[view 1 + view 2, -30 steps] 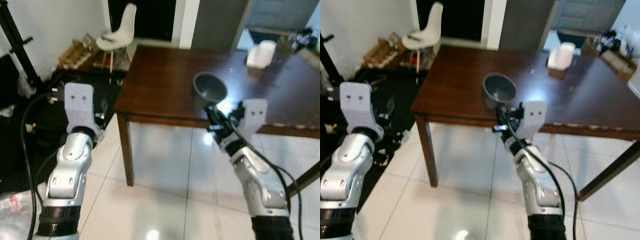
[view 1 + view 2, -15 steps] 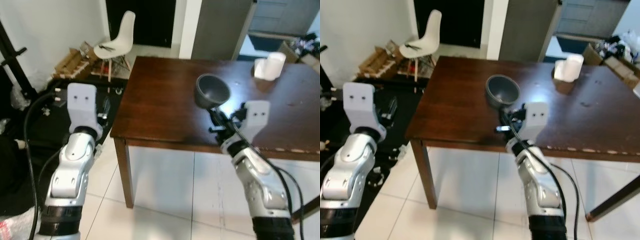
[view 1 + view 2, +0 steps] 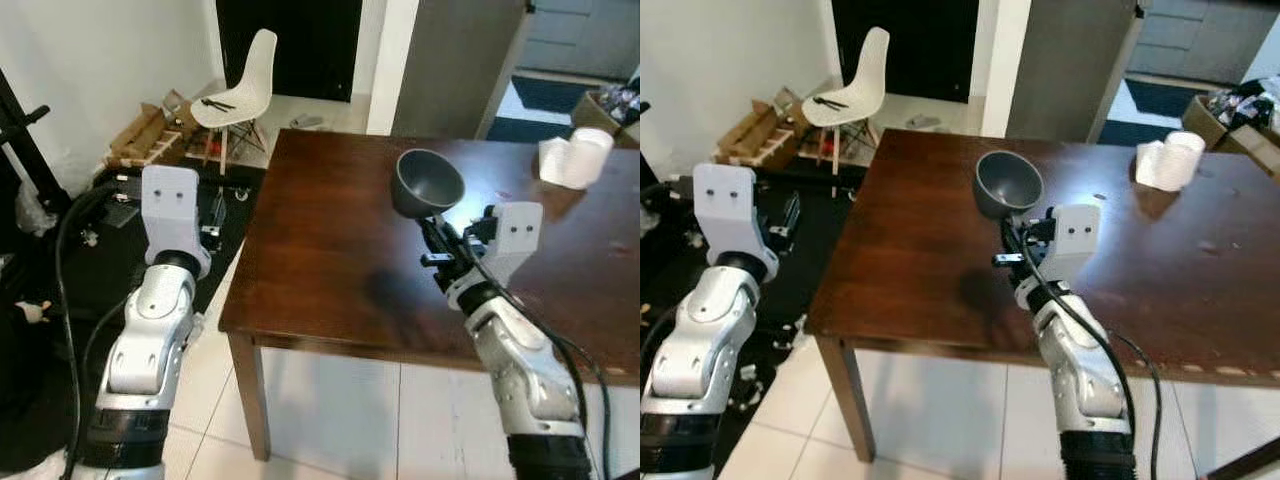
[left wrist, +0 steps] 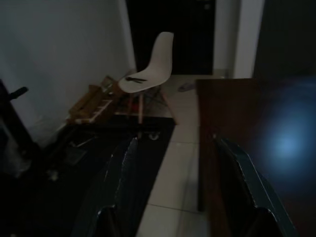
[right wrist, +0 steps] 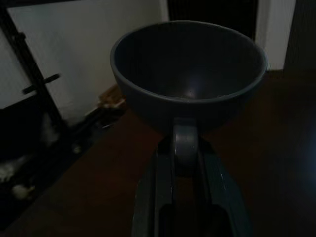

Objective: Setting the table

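Observation:
A dark grey bowl (image 3: 429,183) hangs above the brown wooden table (image 3: 330,250), tilted with its mouth toward me. My right gripper (image 3: 433,232) is shut on the bowl's handle; in the right wrist view the bowl (image 5: 190,74) sits just past the closed fingers (image 5: 185,148). My left arm is raised to the left of the table, over the floor. In the left wrist view its fingers (image 4: 118,182) stand apart with nothing between them, facing the table's left edge (image 4: 202,148).
A white chair (image 3: 240,75) stands beyond the table's far left corner, beside cardboard and clutter (image 3: 140,135). A white paper roll (image 3: 575,160) rests at the table's far right. A black stand (image 3: 30,150) rises at the left, and white tile floor lies below the table's near edge.
The camera has come closer to the table, so the whole scene has shifted down in the picture. The bowl now hangs over the tabletop, still held the same way in my right gripper.

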{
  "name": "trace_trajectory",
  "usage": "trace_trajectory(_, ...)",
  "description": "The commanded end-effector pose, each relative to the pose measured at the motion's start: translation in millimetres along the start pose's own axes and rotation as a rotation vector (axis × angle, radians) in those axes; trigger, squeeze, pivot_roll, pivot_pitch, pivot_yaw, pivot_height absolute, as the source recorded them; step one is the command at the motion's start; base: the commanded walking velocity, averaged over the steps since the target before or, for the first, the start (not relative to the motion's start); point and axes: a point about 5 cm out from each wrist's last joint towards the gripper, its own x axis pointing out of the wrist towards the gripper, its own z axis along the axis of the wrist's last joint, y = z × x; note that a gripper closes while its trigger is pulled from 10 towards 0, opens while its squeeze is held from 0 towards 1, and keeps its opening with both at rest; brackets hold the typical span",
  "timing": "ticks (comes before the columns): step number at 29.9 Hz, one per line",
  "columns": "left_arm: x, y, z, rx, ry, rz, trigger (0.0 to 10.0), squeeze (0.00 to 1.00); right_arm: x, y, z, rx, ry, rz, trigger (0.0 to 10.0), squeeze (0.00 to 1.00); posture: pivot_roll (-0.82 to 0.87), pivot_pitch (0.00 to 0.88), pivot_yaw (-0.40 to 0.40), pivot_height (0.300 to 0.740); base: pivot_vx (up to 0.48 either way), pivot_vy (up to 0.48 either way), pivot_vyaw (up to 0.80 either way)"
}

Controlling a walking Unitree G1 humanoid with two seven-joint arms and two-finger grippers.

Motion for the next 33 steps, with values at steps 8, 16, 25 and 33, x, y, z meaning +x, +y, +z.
trace_trajectory(8,-0.7,-5.0,-3.9,-0.007,0.019,-0.010,10.0,0.00,-2.1,-7.4,3.3,-0.010,-0.010,-0.023,10.0,0.00,-0.04,0.003,0.070,0.740,0.416,0.000,0.00)
trace_trajectory(16,-1.3,-7.0,-3.2,-0.018,0.015,-0.014,10.0,0.00,-2.4,-7.6,3.5,-0.011,-0.010,-0.023,10.0,0.00,-0.04,0.004,0.068,0.740,0.000,0.000,0.00)
trace_trajectory(25,-1.3,-7.2,-3.4,-0.024,0.019,-0.016,10.0,0.00,-2.7,-6.5,2.8,-0.008,-0.007,-0.018,10.0,0.00,-0.04,0.006,0.069,0.740,0.000,0.000,0.00)
trace_trajectory(33,-3.3,-7.6,-6.9,-0.033,0.054,-0.053,10.0,0.00,-3.6,-7.8,-4.1,-0.006,0.013,-0.036,10.0,0.00,-0.03,0.019,0.081,0.740,0.000,0.000,0.00)
